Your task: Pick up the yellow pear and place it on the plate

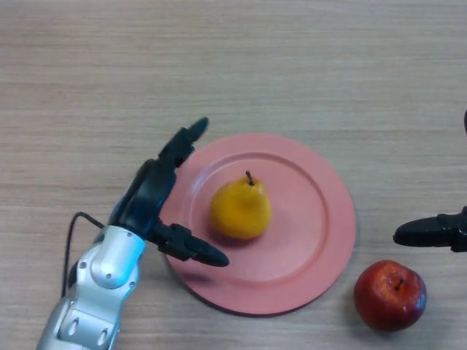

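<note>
While the left arm comes in from the bottom left corner, its silver forearm leads up to the left hand (149, 200), which sits right at the left edge of the pink plate (321, 240). The hand is spread wide, nothing in it: the thumb (193, 249) reaches out low over the near-left part of the plate, and the fingers (184, 142) stretch up and away along the plate's far-left rim. Neither one is touching the fruit, there's a clear gap on both sides.

Down at the near right, a red apple (390, 294) sits on the wooden table (233, 65), just off the plate's rim and not touching it.

A bit further up on the right edge, the right hand (432, 232) pokes into view, only a dark finger or so pointing left toward the plate, above the apple. That one is spread too, though little of it shows.

The yellow pear (241, 209) is already on the plate, sitting roughly in the middle, slightly left of center, upright-ish with its stem pointing away toward the far side. It rests between the left hand's thumb and fingers but free of both.

Past the plate it's just wood grain running sideways across the table.
</note>
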